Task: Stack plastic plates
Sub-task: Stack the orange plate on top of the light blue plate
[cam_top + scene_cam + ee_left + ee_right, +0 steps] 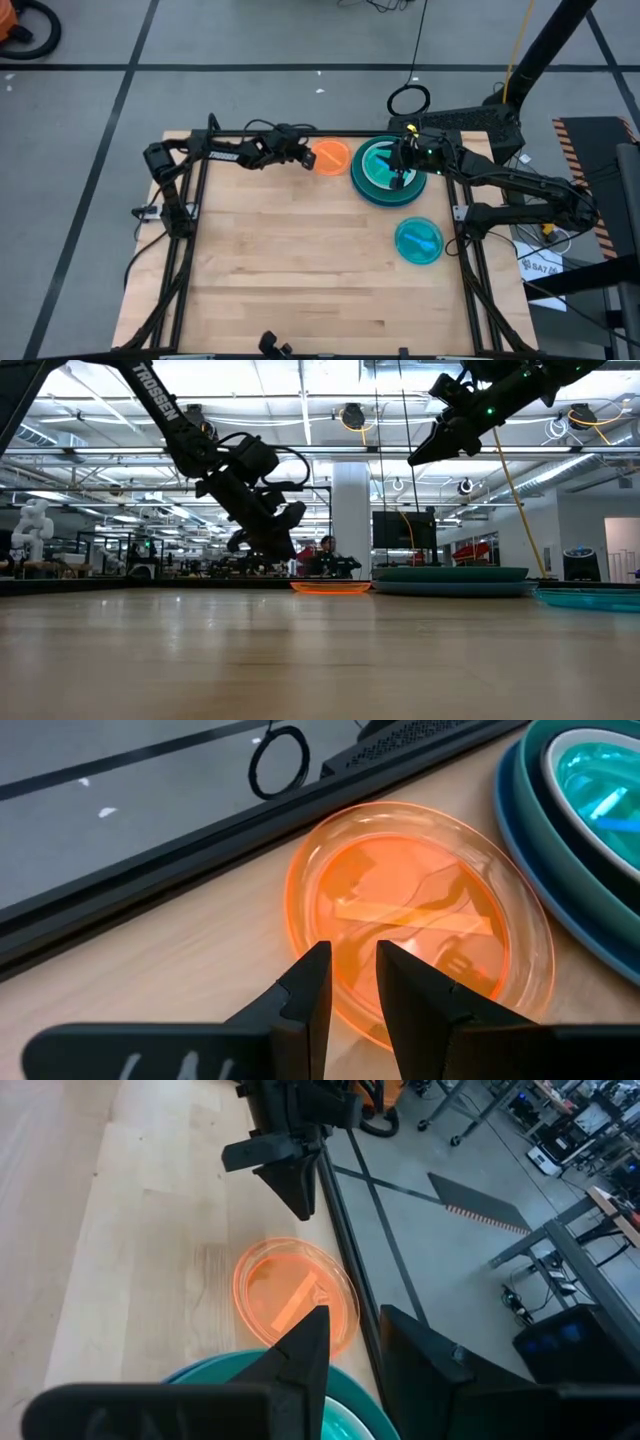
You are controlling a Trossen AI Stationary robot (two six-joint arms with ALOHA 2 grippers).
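Fingers of the left gripper [352, 980] are being held slightly apart above a translucent orange plate [420, 910]; right gripper [350, 1342] fingers likewise apart, empty, over the teal stack [388, 170].

One translucent orange plate [331, 157], one cyan plate [418, 241] lying alone, one stack of plates [388, 171] with blue, teal and cyan layers showing, two robot arms
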